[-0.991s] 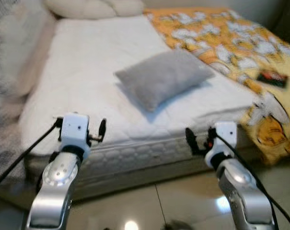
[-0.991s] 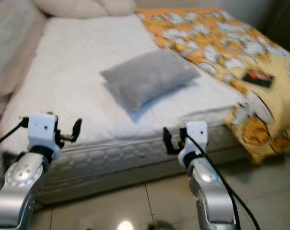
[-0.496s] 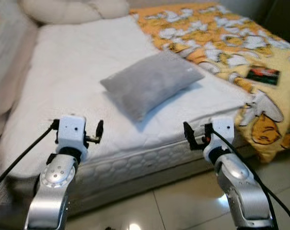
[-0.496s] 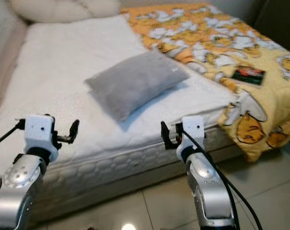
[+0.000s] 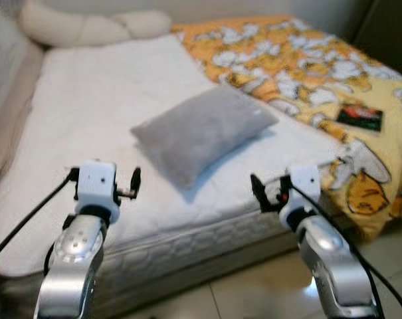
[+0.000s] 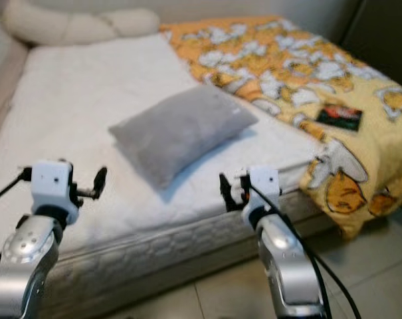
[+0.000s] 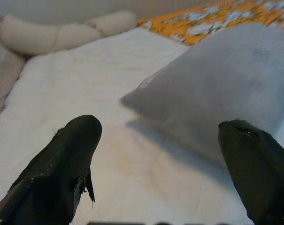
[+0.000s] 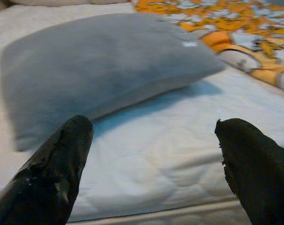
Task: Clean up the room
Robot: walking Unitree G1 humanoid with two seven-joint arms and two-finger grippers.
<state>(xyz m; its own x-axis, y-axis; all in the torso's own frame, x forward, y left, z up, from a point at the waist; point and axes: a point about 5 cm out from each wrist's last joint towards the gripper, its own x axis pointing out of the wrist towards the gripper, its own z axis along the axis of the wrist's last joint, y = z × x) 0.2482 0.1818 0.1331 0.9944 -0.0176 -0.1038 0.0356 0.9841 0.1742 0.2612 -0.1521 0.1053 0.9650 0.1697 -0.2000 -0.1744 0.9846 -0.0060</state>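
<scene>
The grey pillow [image 5: 202,133] lies on the white mattress [image 5: 88,106], ahead of and between both grippers, its long axis slanted from near-left to far-right. The left gripper [image 7: 165,164] and right gripper [image 8: 153,164] are held open and empty, about equally near.

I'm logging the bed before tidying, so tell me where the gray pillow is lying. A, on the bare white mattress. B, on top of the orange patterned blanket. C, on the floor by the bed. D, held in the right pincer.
A: the gray pillow rests on the white mattress, beside the orange blanket, with both pincers open short of it.
</scene>
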